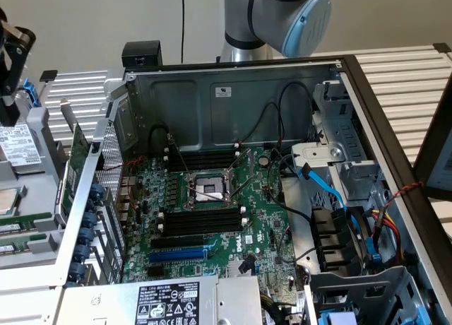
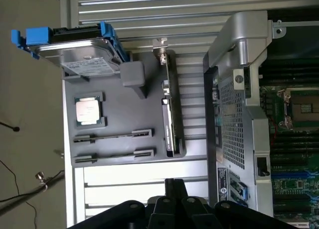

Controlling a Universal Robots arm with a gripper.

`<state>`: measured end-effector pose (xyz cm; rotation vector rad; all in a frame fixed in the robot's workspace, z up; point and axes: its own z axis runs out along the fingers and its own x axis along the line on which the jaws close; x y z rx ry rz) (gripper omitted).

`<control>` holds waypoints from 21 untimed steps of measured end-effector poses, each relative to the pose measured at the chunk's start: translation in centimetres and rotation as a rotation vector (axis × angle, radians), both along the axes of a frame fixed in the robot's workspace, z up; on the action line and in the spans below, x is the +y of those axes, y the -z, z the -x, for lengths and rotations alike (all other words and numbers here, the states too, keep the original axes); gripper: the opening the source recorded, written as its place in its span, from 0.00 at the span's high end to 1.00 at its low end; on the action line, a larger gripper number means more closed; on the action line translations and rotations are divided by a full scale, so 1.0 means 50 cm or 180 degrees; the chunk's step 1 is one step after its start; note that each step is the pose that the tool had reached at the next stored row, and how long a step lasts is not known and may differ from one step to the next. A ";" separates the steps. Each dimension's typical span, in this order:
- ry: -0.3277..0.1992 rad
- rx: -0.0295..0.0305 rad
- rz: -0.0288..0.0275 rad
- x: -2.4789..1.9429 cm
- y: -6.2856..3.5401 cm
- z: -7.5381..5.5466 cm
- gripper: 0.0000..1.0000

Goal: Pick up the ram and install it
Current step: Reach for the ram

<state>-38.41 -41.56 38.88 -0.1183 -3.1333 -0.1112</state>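
Grey tray (image 2: 129, 114) sits at the exterior view's left, beside the case (image 2: 239, 114). Your fingers (image 2: 169, 186) are pressed together with nothing pinched, and the gripper (image 2: 174, 181) hangs over the tray. Ram (image 2: 107, 136) rests in its tray slot, near the CPU (image 2: 88, 111). Approach, I'd say: spread wide first, square up across the stick's long edges, come down straight.

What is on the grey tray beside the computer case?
On the grey tray: a hard drive, a processor, two ram sticks and an upright expansion card. What lies under the hard drive is covered.
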 end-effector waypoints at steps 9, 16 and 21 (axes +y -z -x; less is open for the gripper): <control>0.0000 0.0032 0.0000 0.0008 0.003 0.082 0.89; 0.0000 0.0043 0.0000 0.0310 0.009 0.118 0.89; -0.0003 0.0071 0.0000 0.0539 0.009 0.126 0.89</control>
